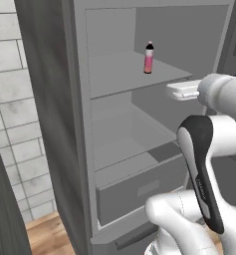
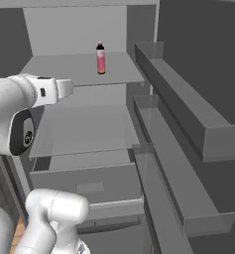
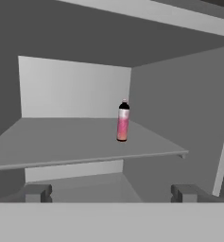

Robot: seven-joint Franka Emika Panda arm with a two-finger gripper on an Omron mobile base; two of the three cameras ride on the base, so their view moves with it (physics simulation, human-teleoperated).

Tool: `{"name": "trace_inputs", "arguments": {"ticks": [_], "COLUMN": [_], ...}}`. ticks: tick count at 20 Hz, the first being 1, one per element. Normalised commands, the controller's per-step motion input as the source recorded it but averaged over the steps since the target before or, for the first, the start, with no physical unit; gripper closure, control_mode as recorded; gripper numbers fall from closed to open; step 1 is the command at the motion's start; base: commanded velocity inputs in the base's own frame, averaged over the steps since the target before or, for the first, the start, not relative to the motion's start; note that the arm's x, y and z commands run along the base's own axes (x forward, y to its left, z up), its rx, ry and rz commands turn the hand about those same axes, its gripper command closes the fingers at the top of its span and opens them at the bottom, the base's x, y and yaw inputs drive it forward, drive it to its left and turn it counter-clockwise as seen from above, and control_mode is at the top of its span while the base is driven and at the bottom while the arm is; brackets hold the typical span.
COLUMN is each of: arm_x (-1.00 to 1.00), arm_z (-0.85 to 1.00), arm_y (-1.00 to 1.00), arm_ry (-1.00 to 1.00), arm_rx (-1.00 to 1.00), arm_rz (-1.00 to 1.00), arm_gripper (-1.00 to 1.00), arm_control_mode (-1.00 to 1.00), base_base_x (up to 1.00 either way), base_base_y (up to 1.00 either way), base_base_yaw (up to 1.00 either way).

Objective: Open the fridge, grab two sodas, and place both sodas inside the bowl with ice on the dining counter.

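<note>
Grey fridge interior ahead: the tall matte grey fridge (image 2: 188,114) is standing open, its door with three moulded shelf bins swung to the right, pale tiled wall (image 1: 15,99) showing off to the left. Slim pink bottle with a black cap (image 2: 100,58) is standing upright on the upper grey shelf (image 2: 64,67), toward its right side, well clear of the back wall. Second soda: not spotted on the shelves showing. Lower drawer (image 1: 139,191) is sitting closed beneath one bare shelf.

White arm's two-finger gripper (image 3: 111,193) is hovering in front of the shelf edge, roughly level with the bottle, jaws spread wide, nothing between them.

Step in hand, by my reading: door done, reach for the first soda. Next move calls for pushing forward and slightly right so the fingers straddle the bottle's body, then closing gently; it looks narrow and tippable.
</note>
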Motion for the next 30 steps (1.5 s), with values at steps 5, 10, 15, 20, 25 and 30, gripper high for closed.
{"name": "trace_inputs", "arguments": {"ticks": [5, 10, 15, 20, 25, 30], "arm_x": [0.58, 0.56, 0.66, 0.52, 0.43, 0.38], "arm_z": [0.01, 0.01, 0.11, 0.08, 0.02, 0.0], "arm_y": [-0.03, -0.12, -0.12, -0.11, -0.04, -0.05], "arm_ry": [0.0, 0.0, 0.0, 0.0, 0.0, 0.0], "arm_rx": [0.04, 0.04, 0.03, 0.02, 0.0, 0.0], "arm_rz": [0.0, 0.0, 0.0, 0.0, 0.0, 0.0], "arm_gripper": [-1.0, -1.0, -1.0, -1.0, -1.0, -1.0], "arm_control_mode": [-1.0, -1.0, -1.0, -1.0, -1.0, -1.0], "base_base_x": [0.0, 0.0, 0.0, 0.0, 0.0, 0.0], "base_base_y": [0.0, 0.0, 0.0, 0.0, 0.0, 0.0], "base_base_yaw": [0.0, 0.0, 0.0, 0.0, 0.0, 0.0]}}
